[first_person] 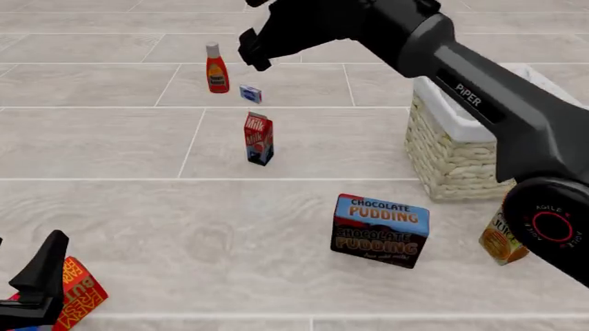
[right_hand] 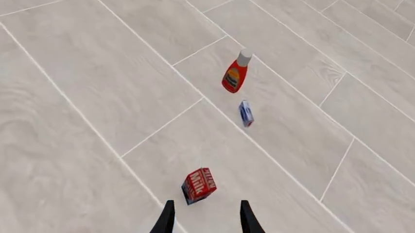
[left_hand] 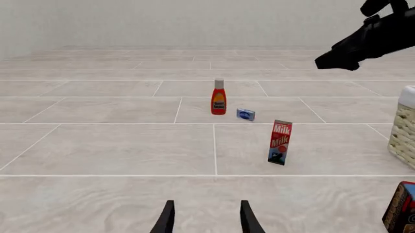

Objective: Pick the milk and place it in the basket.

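The milk (first_person: 258, 138) is a small carton with a red top and dark blue base, standing upright on the tiled floor left of the basket (first_person: 453, 157). That basket is woven cream wicker with a white lining. My right gripper (first_person: 256, 52) hangs high above and beyond the milk. In the right wrist view its fingertips (right_hand: 206, 218) are apart with nothing between them, and the milk (right_hand: 198, 185) lies just ahead. My left gripper (first_person: 44, 270) sits low at the near left, open and empty (left_hand: 207, 221). It faces the milk (left_hand: 280, 142) from a distance, with the basket (left_hand: 406, 133) at the frame's edge.
A red ketchup bottle (first_person: 217, 67) and a small blue box (first_person: 250, 94) stand beyond the milk. A chocolate pudding box (first_person: 381, 229) and an orange juice carton (first_person: 504, 238) sit near the basket's front. A red packet (first_person: 78, 293) lies beside my left gripper.
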